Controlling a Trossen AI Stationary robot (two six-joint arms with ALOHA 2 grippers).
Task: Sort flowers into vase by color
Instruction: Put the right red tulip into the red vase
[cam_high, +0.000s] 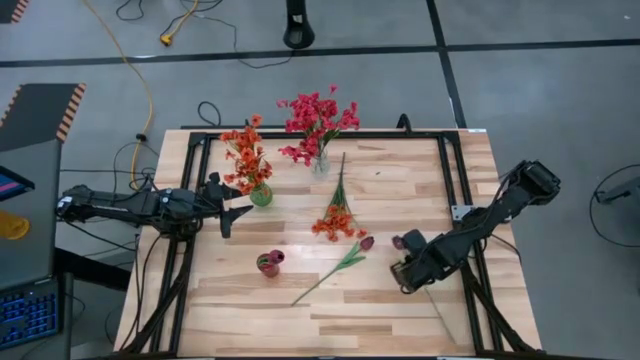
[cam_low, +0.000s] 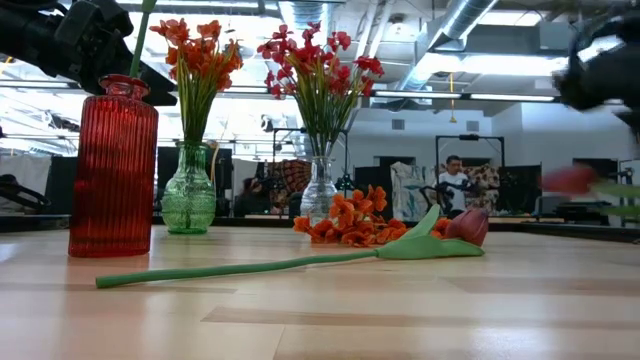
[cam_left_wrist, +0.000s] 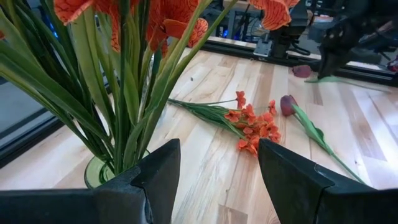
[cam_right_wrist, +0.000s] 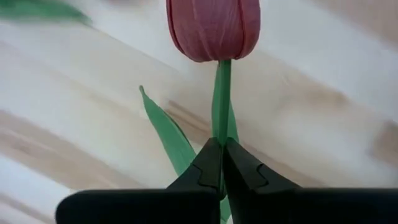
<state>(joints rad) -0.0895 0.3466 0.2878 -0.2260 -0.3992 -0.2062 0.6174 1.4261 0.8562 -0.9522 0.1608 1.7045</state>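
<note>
A dark red tulip (cam_right_wrist: 213, 28) is in my right gripper (cam_right_wrist: 221, 144), which is shut on its stem near the table's right side (cam_high: 405, 268). A second tulip (cam_low: 290, 262) lies flat on the table, its bud (cam_high: 367, 243) toward the right. An orange spray (cam_high: 338, 222) lies mid-table. The green vase (cam_high: 260, 195) holds orange flowers, the clear vase (cam_high: 320, 165) pink-red ones, and the red vase (cam_high: 270, 263) stands nearer. My left gripper (cam_left_wrist: 217, 168) is open, beside the green vase (cam_left_wrist: 99, 171). My right gripper pinches the tulip's green stem (cam_right_wrist: 221, 127) between its two fingertips, a short way below the bud. The stem runs on past the fingertips to the bud, with a leaf (cam_right_wrist: 168, 134) beside it. The tulip is lifted clear of the table (cam_low: 572, 180).
The three vases stand in the table's left and far middle. The lying tulip and orange spray take up the centre. A black frame (cam_high: 455, 190) runs along the table's sides. A person (cam_low: 452, 180) sits in the room behind.
</note>
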